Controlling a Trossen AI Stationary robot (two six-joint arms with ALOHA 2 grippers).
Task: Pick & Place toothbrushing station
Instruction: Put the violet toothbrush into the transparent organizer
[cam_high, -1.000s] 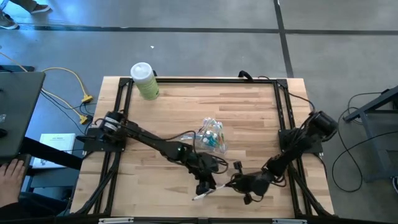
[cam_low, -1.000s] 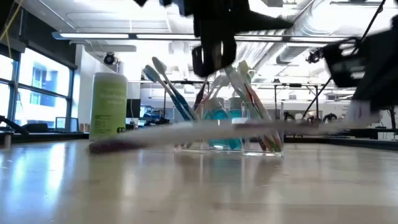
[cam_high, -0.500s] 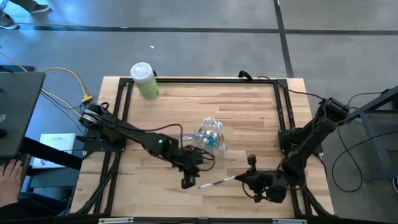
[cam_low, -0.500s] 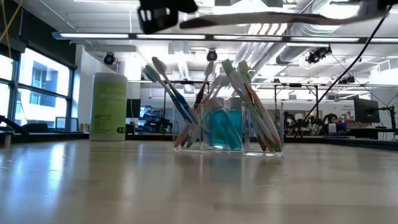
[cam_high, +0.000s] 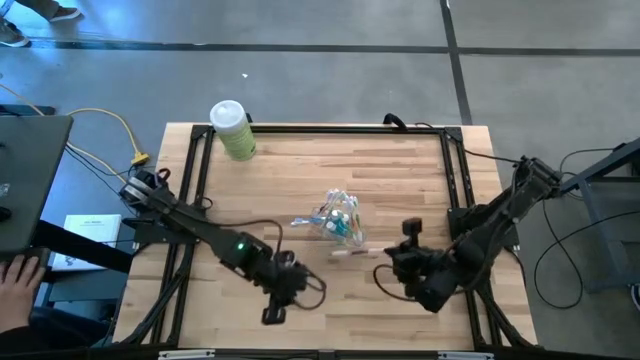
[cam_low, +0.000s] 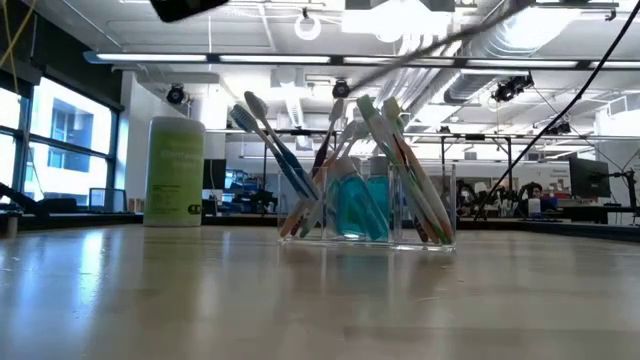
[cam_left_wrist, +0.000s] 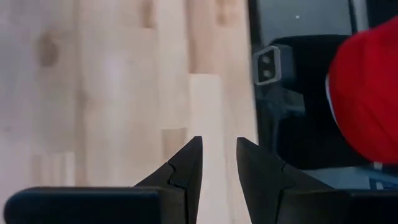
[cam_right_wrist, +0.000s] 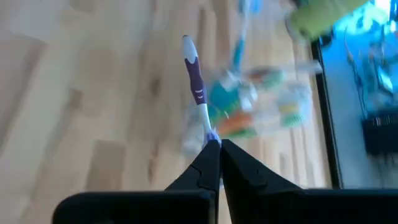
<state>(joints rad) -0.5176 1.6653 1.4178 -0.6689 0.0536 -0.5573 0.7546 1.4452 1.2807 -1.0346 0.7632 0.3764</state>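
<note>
Between right hand's (cam_right_wrist: 214, 144) dark tapered fingers, slim purple-and-white toothbrush (cam_right_wrist: 198, 87).

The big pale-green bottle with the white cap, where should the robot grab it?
Grip the pale-green plastic bottle round its straight green body, below the white cap, coming in level from the side. It stands upright, alone at the table's far corner, so the sides are free.

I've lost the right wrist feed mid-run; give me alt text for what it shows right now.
The right gripper is shut on a slim white toothbrush with a purple grip, held above the wooden table. Beyond the brush's handle stands the clear plastic cup, holding more toothbrushes and teal tubes; a pale-green bottle lies farther off.
</note>
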